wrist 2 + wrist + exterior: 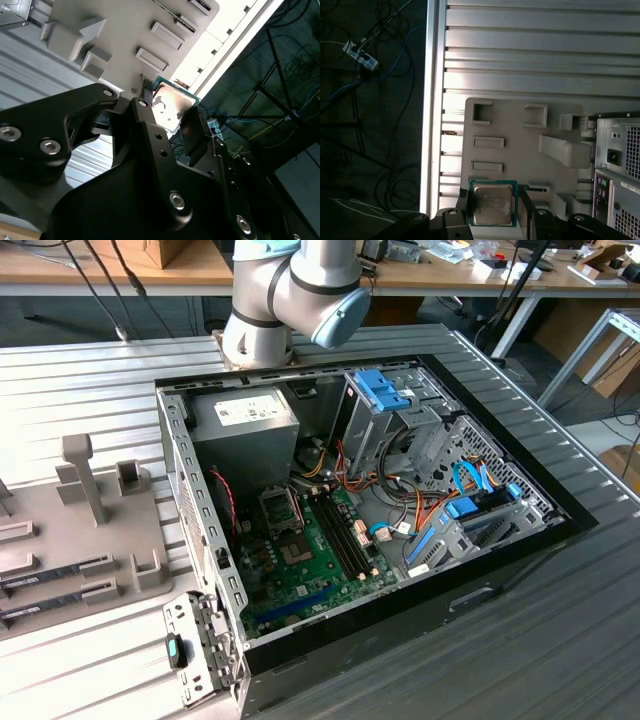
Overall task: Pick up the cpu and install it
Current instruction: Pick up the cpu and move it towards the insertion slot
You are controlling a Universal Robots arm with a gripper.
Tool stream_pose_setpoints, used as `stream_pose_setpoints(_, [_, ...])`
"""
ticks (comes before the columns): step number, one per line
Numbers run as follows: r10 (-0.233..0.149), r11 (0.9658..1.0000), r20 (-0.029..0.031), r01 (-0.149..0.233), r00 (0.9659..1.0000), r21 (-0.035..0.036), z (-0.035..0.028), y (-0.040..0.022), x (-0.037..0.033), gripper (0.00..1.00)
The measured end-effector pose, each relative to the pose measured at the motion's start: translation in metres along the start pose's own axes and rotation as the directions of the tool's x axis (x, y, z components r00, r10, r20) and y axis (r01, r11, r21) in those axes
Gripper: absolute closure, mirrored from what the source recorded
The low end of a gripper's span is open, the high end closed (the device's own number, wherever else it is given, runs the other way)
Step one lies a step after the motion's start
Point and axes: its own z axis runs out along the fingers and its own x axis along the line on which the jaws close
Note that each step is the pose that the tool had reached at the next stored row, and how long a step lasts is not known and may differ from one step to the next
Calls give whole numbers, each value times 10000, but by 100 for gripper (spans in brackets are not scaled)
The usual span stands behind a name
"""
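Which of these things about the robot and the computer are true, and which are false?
1. The black tool has its fingers on two sides of the silvery square cpu with a green rim. True.
2. The cpu is already plugged into the computer. False: the tool holds it by the pale grey plastic tray.
3. The black computer case lies open. True.
4. The case rests on a wooden table. False: it rests on a ribbed silver metal table.

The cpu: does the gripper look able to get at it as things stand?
Probably yes: in both wrist views the cpu sits between the gripper's fingers, which meet its two opposite edges, and nothing lies between them.
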Motion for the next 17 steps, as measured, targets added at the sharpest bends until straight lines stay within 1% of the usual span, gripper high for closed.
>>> stream_pose_setpoints(5, [0,10000,0,0,10000,0,-48,-2,1,53])
stream_pose_setpoints(8, [0,10000,0,0,10000,-1,-106,-3,2,53])
stream_pose_setpoints(14, [0,10000,1,0,10000,-1,-160,-5,3,53])
stream_pose_setpoints(17, [-1,10000,0,1,10000,0,-206,-7,4,53])
